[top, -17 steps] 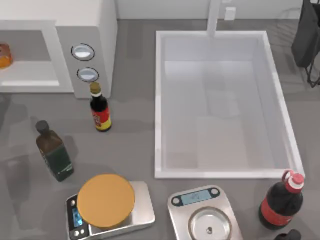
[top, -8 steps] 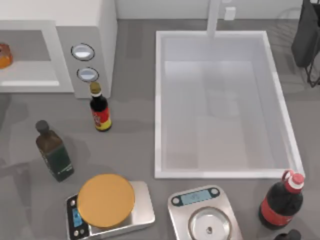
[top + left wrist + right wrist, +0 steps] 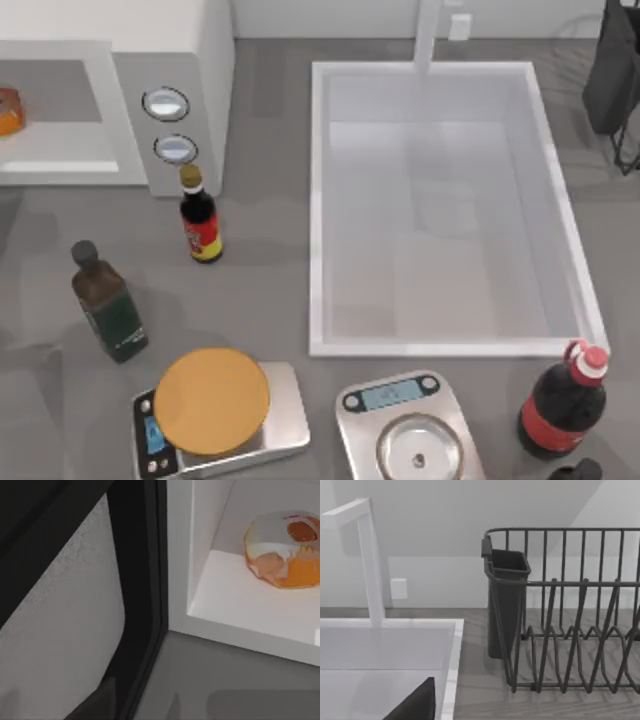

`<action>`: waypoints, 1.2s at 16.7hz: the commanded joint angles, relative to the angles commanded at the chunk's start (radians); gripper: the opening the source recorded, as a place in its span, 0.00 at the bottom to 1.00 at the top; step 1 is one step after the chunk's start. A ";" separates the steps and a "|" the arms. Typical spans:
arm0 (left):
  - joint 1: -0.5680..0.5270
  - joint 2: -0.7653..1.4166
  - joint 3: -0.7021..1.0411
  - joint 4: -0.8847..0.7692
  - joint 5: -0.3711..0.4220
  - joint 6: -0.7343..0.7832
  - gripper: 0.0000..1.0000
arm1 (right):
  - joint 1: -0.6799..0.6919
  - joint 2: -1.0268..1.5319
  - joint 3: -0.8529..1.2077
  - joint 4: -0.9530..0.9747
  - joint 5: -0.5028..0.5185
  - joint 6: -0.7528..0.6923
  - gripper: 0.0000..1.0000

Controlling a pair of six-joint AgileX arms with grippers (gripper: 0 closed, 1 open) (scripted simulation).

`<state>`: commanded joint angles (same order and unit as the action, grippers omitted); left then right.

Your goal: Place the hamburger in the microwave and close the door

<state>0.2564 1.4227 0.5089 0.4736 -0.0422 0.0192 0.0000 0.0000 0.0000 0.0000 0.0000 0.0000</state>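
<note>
The hamburger (image 3: 285, 550) sits on the white floor of the microwave (image 3: 190, 60) cavity, a small rounded orange-brown bun with pale wrapping on top; from above it peeks in at the far left edge (image 3: 8, 110). The microwave is a white box with a grey front panel carrying two round silver-ringed dials (image 3: 166, 103), and its mouth is uncovered. In my left wrist view the door (image 3: 75, 620) stands swung out beside the opening, a dark frame around a speckled grey mesh window. I cannot tell how the fingers of either of my grippers stand. The white rectangular sink basin (image 3: 320, 200) holds nothing I can make out, and a white faucet (image 3: 370, 560) rises at its back rim. On the grey table, a flat orange disc (image 3: 212, 402) lies on a metal kitchen scale (image 3: 285, 425), and a second scale (image 3: 410, 435) beside it carries a shallow round steel pan. A small dark sauce bottle (image 3: 200, 220) with a red and yellow label, unreadable, stands upright just in front of the microwave panel; a squarish dark green bottle (image 3: 110, 305) stands to the left of it, and a cola bottle (image 3: 560, 405) with a red cap and red band stands at the right front. A dark wire dish rack (image 3: 570, 620) with a grey utensil cup (image 3: 505, 600) stands beside the sink.
</note>
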 joint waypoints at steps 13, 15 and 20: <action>-0.008 -0.070 -0.019 -0.060 -0.003 -0.003 1.00 | 0.000 0.000 0.000 0.000 0.000 0.000 1.00; -0.020 -0.146 -0.046 -0.083 -0.002 -0.005 1.00 | 0.000 0.000 0.000 0.000 0.000 0.000 1.00; -0.077 -0.433 -0.153 -0.173 0.011 -0.005 1.00 | 0.000 0.000 0.000 0.000 0.000 0.000 1.00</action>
<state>0.1795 0.9898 0.3560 0.3004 -0.0307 0.0137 0.0000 0.0000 0.0000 0.0000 0.0000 0.0000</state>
